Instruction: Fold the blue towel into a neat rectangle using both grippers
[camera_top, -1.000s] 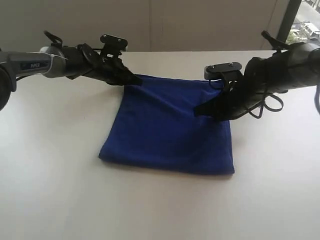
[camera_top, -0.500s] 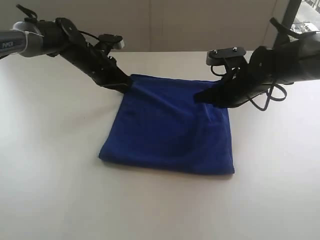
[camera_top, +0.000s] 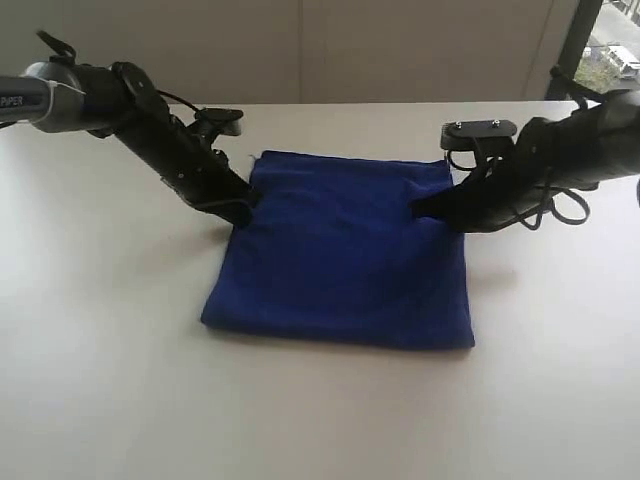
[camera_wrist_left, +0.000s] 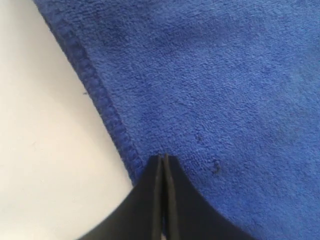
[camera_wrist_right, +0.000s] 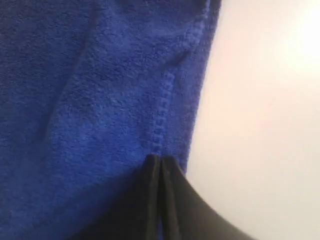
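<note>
The left gripper (camera_wrist_left: 163, 159) has its two fingers pressed fully together, with only a thin line between them, and the right gripper (camera_wrist_right: 160, 160) stands the same way. Each wrist view shows the closed tip at the stitched hem (camera_wrist_left: 100, 100) of the blue towel (camera_wrist_left: 225, 75). It is not clear if any cloth is pinched between the fingers. These close views give the fine pile and the stitches, but not the shape of the cloth.

The exterior view gives the shape. The towel (camera_top: 340, 250) lies flat in the middle of the white table (camera_top: 300, 420). Its near edge is the widest part in this view and looks a little thick and rounded. Further back, the left gripper (camera_top: 243, 212) touches the left side edge and the right gripper (camera_top: 418, 210) rests on the cloth just inside the right side edge, both about halfway along the sides. The far edge runs almost parallel to the back of the table. The outline is close to a square, so I cannot tell a long axis with certainty.
</note>
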